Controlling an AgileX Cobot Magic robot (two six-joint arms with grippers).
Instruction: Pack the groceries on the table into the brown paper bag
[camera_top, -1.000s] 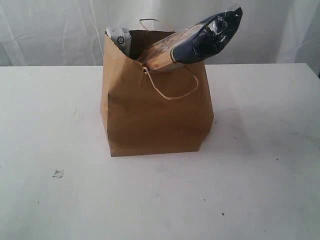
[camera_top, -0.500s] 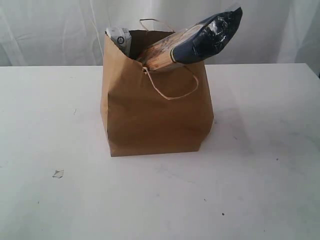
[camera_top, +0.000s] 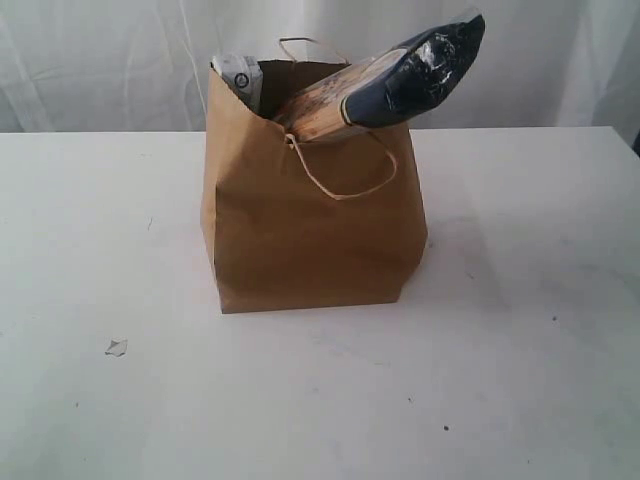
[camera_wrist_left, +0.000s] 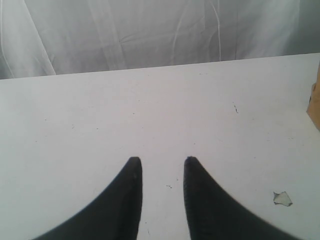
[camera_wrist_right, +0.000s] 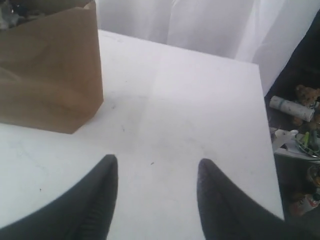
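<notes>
Low over the white table (camera_wrist_left: 150, 110), parted to a modest gap and gripping nothing: the left claw (camera_wrist_left: 161, 161) (only bare tabletop between its two dark fingers (camera_wrist_left: 125, 210)). Just off one finger, on the side toward the bag, a small pale scrap (camera_wrist_left: 282, 198) lying flat on the surface. Farther out on that same side, well apart from the claw, a sliver of the brown paper bag (camera_wrist_left: 315, 105) at the very margin of the wrist view. Straight ahead, past the table's far edge, a white curtain (camera_wrist_left: 150, 30).

Likewise empty, fingers set well apart above the table: the right claw (camera_wrist_right: 157, 160). Ahead of it and toward the left arm's side, well clear of the fingers, the bag upright on the table, one lower corner nearest the claw. On the claw's other side, beyond the table's edge and lower down, a jumble of clutter (camera_wrist_right: 300, 135), too blurred to name beyond a pale roll (camera_wrist_right: 291, 108).

From the exterior camera, the bag standing open-topped and creased, one twisted loop handle (camera_top: 345, 185) drooping down its front face. Poking slantwise out of the mouth, the long navy-tan packet (camera_top: 400, 80), tan end down inside, navy end up and out over the rim. At the opposite corner of the mouth, the top of a pale grey pack (camera_top: 238, 75) with a round mark, the rest hidden inside
</notes>
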